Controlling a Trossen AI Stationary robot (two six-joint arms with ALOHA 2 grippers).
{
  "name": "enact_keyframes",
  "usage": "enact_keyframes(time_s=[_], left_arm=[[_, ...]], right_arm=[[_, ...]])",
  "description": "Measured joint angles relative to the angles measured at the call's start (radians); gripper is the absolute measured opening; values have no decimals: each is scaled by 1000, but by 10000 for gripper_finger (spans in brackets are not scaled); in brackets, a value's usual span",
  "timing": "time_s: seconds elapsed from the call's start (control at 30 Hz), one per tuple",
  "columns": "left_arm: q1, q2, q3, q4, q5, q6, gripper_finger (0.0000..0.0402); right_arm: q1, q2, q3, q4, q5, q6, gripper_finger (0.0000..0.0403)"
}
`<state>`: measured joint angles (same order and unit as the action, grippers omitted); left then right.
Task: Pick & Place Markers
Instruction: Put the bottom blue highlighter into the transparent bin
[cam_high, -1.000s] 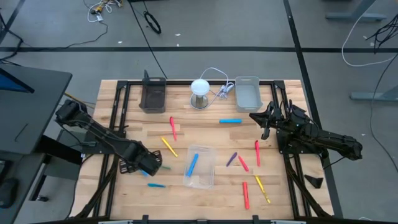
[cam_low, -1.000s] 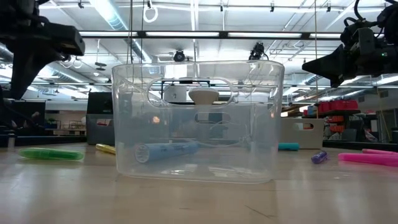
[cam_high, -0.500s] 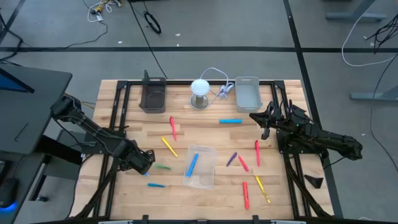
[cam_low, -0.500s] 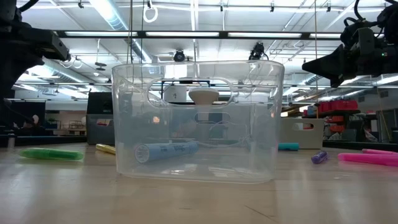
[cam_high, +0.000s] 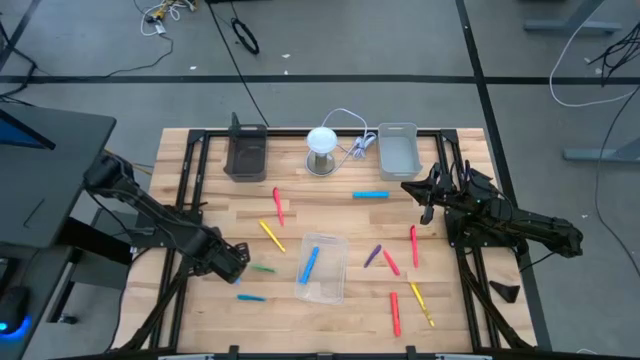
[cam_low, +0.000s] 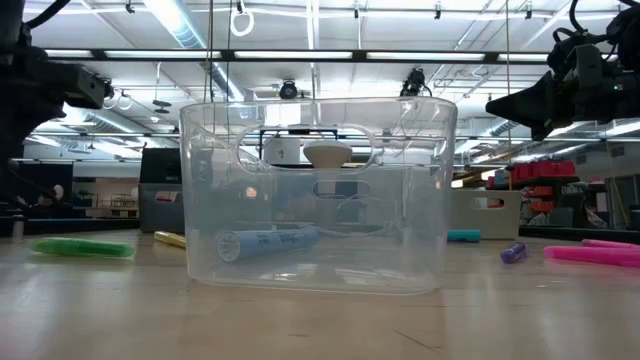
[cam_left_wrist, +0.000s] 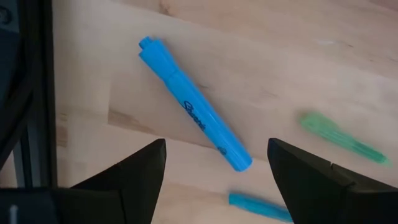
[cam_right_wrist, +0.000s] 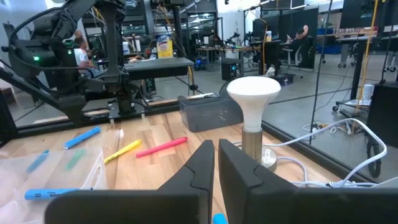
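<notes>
My left gripper (cam_high: 226, 263) hangs open, pointing down, near the table's left side. A blue marker (cam_left_wrist: 193, 106) lies flat on the wood below it, between the two fingers and clear of both. A green marker (cam_high: 262, 268) and a teal marker (cam_high: 250, 297) lie close by. The clear tray (cam_high: 322, 268) holds one blue marker (cam_low: 266, 241). Red, yellow, blue and purple markers lie scattered across the table. My right gripper (cam_high: 424, 200) waits shut and level over the table's right side, with nothing in it.
A black tray (cam_high: 245, 155), a white lamp (cam_high: 321, 148) with its cable, and a grey tray (cam_high: 398, 150) stand along the far edge. Black frame rails (cam_high: 190, 200) run down both sides of the table. Bare wood shows between the markers.
My left gripper has moved a little toward the table's left edge and sunk slightly, still open. The green marker, partly covered by it before, now shows whole. No marker has moved.
</notes>
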<state>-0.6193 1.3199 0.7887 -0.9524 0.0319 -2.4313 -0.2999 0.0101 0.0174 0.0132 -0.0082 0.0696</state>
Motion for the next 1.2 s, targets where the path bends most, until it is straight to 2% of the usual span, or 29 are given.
enact_keyframes(time_s=[0.23,0.43,0.53,1.03,1.2], left_arm=[[-6,49,-3,35,0,-1,288],[-30,93,-85,250,-10,-2,288],[-37,114,-109,306,-10,-3,288],[-48,146,-110,304,-29,12,287],[-45,147,-109,300,-25,16,253]], right_arm=[[0,0,0,0,0,0,29],[0,0,0,0,0,0,29],[0,0,0,0,0,0,29],[0,0,0,0,0,0,29],[0,0,0,0,0,0,29]])
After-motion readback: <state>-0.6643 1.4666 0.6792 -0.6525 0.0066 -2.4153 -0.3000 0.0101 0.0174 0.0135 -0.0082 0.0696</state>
